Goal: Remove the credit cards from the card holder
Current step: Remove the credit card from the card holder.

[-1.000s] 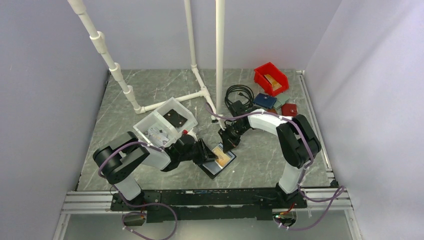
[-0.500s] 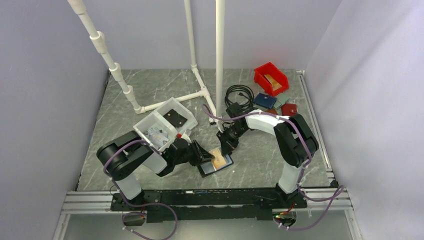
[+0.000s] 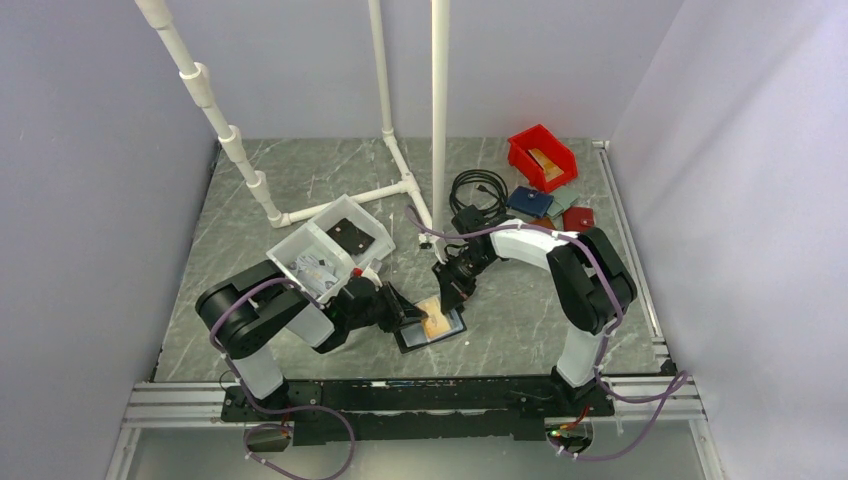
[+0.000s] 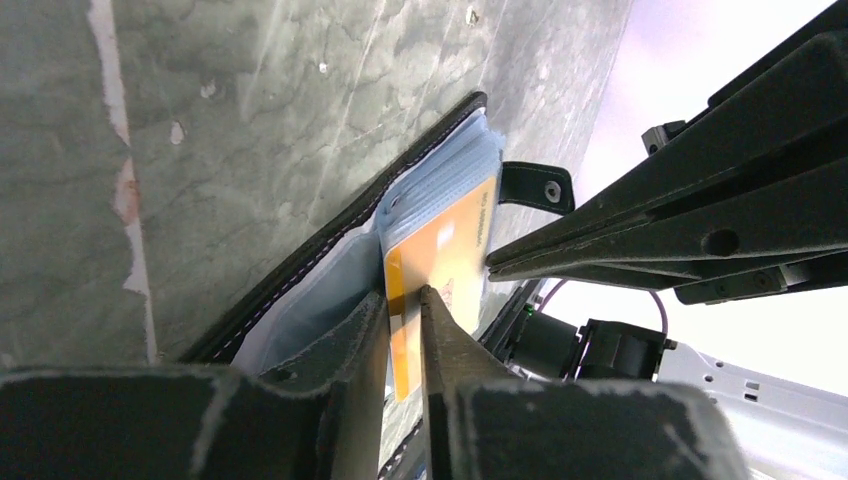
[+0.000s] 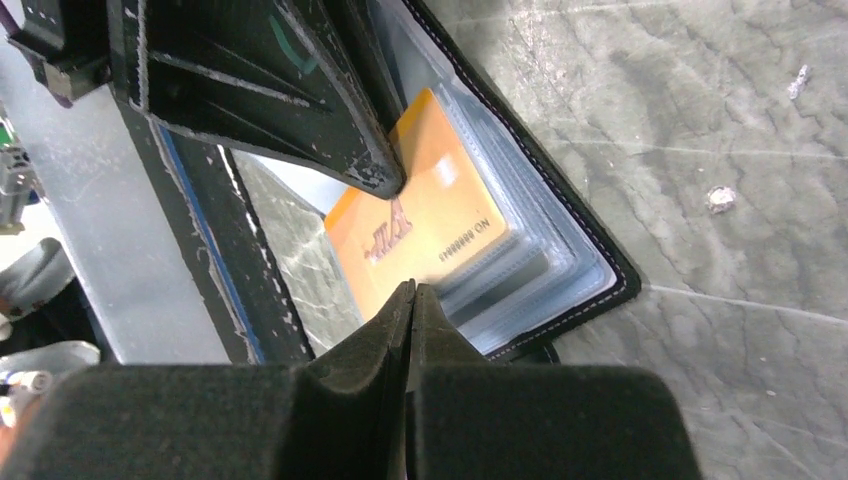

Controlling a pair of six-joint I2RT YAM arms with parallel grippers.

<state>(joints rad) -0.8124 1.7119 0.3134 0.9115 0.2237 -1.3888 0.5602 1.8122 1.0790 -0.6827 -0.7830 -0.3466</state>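
Note:
The black card holder (image 3: 441,333) lies open on the table near the front, its pale blue clear sleeves fanned out (image 5: 560,265). A gold-tan credit card (image 4: 447,255) sticks partway out of a sleeve; it also shows in the right wrist view (image 5: 420,225). My left gripper (image 4: 404,297) is closing on the card's corner, seen from above (image 3: 404,315). My right gripper (image 5: 412,290) is shut with nothing between its jaws, its tip at the card's edge over the holder (image 3: 452,292). The pale greyish card cannot be made out.
A white bin (image 3: 330,245) stands just behind the left arm. A red bin (image 3: 542,157), small wallets (image 3: 545,205) and a coiled black cable (image 3: 478,187) sit at the back right. A white pipe frame (image 3: 400,185) stands at the back centre.
The left gripper has closed further on the gold card. The card holder has turned a little. The right gripper has moved slightly nearer.

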